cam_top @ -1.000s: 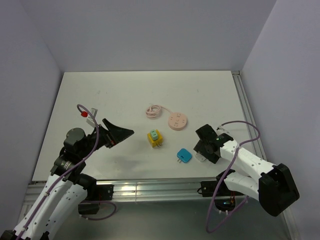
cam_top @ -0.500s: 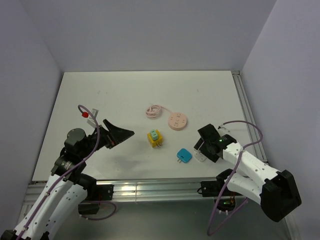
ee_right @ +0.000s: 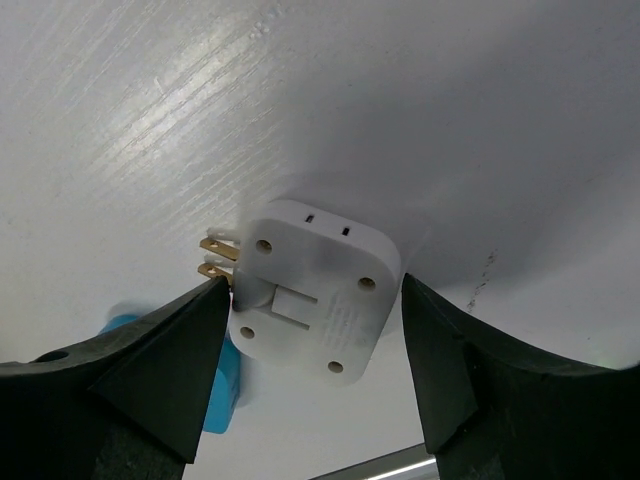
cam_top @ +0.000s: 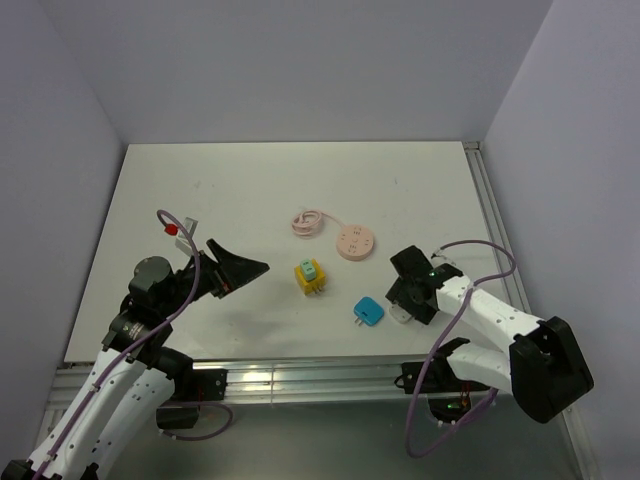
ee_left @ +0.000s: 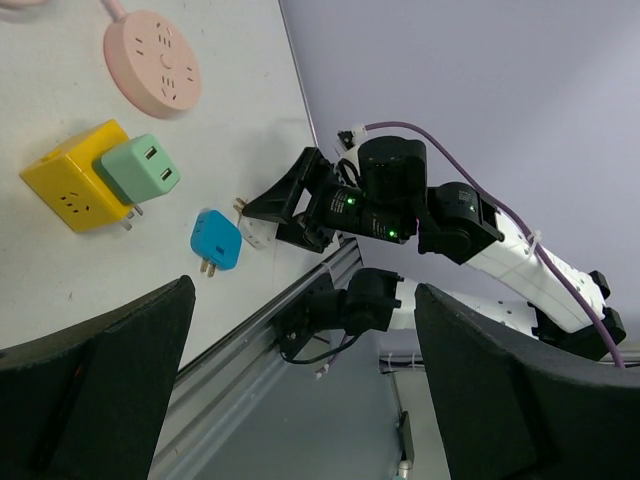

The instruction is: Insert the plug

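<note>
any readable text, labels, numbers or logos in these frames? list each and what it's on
None legible in any view.
white plug: faint marks on its face, too blurred to read.
pink round socket, yellow cube, green adapter, blue plug: no print visible.

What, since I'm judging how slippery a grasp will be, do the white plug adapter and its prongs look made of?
The white plug adapter is likely moulded plastic with a smooth satin finish, judging by its soft sheen, rounded corners and recessed screw holes. Its prongs look like metal, probably brass, going by their shiny golden colour.
</note>
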### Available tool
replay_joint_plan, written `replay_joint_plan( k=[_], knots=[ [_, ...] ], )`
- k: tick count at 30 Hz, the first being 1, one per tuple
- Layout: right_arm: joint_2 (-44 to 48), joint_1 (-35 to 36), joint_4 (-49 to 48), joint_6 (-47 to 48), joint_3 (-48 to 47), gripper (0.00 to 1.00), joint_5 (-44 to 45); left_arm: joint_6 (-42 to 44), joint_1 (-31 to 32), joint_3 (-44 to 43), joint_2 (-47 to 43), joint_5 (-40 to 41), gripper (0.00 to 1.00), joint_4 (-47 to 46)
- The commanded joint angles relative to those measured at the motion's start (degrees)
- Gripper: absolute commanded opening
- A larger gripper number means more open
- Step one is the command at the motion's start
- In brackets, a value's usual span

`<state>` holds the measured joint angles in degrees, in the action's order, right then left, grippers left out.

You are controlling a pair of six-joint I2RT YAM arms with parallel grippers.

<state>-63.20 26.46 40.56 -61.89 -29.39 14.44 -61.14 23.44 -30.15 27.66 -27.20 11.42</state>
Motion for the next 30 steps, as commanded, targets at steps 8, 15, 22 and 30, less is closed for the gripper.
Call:
replay_joint_plan(
  k=[8, 15, 22, 30],
  knots=[
    [-2.8, -0.4, -3.1, 2.3, -1.5, 0.52, -0.9, 1.4, 0.1, 0.2, -0.2, -1.6, 0.97, -2.0],
    [6.1, -0.3, -7.2, 10.3, 0.0, 0.27, -4.5, 3.0, 0.1, 0.0, 0.6, -3.6, 0.97, -1.8],
    [19.4, -0.3, -8.9, 19.7, -1.5, 0.05, -8.2, 5.2, 0.1, 1.7, 2.9, -11.2, 0.93, -6.6],
    [28.1, 0.3, -12.2, 27.3, -3.1, 0.07, -27.6, 3.6, 6.5, 1.4, 7.3, -12.8, 0.89, -14.8]
  ],
)
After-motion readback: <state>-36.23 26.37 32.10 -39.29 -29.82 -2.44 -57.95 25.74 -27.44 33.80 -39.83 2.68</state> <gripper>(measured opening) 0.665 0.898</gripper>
